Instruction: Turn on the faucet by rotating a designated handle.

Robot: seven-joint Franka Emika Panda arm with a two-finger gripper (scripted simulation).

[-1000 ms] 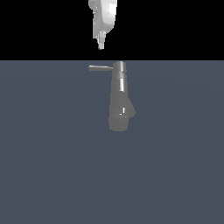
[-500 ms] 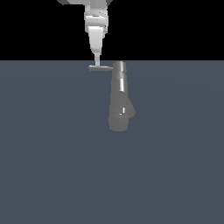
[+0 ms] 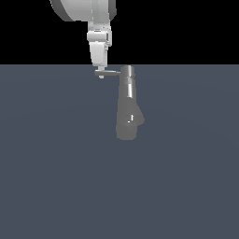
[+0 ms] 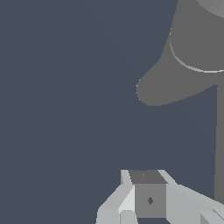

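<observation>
In the exterior view the faucet (image 3: 127,95) is a grey upright cylinder with a darker rounded base lump (image 3: 129,125). The handle (image 3: 111,73) is a thin light-grey rod sticking out from the column's top toward the exterior view's left. My white gripper (image 3: 100,71) comes down from above, and its fingertips meet the handle's free end. The fingers look pressed together, with nothing held between them. In the wrist view the faucet's base lump (image 4: 183,65) fills one corner and my fingers (image 4: 127,201) show at the edge. A grey strip (image 4: 220,144) beside them may be the handle.
The faucet stands on a flat dark blue-grey surface (image 3: 56,177). A black background lies behind it. Nothing else shows.
My gripper has come down and slightly toward the exterior view's left, from above the faucet to the handle's free end. The handle and faucet look unmoved.
</observation>
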